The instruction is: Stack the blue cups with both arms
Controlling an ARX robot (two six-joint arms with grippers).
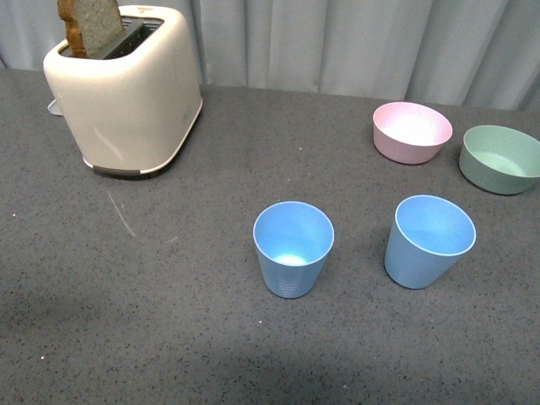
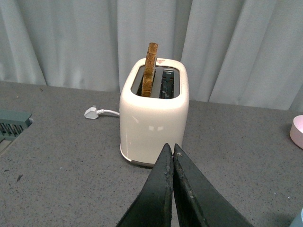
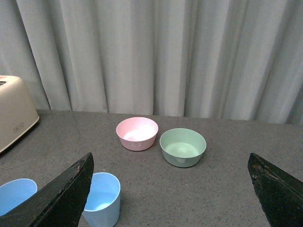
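Note:
Two light blue cups stand upright and apart on the grey table in the front view: the left cup [image 1: 294,248] near the middle, the right cup [image 1: 429,240] beside it. No arm shows in the front view. In the right wrist view the right cup [image 3: 102,199] sits next to my left finger and the left cup [image 3: 14,195] at the frame's edge. My right gripper [image 3: 170,189] is open and empty, above the table, short of the cups. My left gripper [image 2: 171,153] is shut and empty, pointing at the toaster.
A cream toaster [image 1: 126,89] with a bread slice [image 1: 89,25] stands at the back left; it is near the middle of the left wrist view [image 2: 154,118], its plug [image 2: 91,112] beside it. A pink bowl [image 1: 412,132] and a green bowl [image 1: 500,158] sit at the back right. Grey curtains hang behind.

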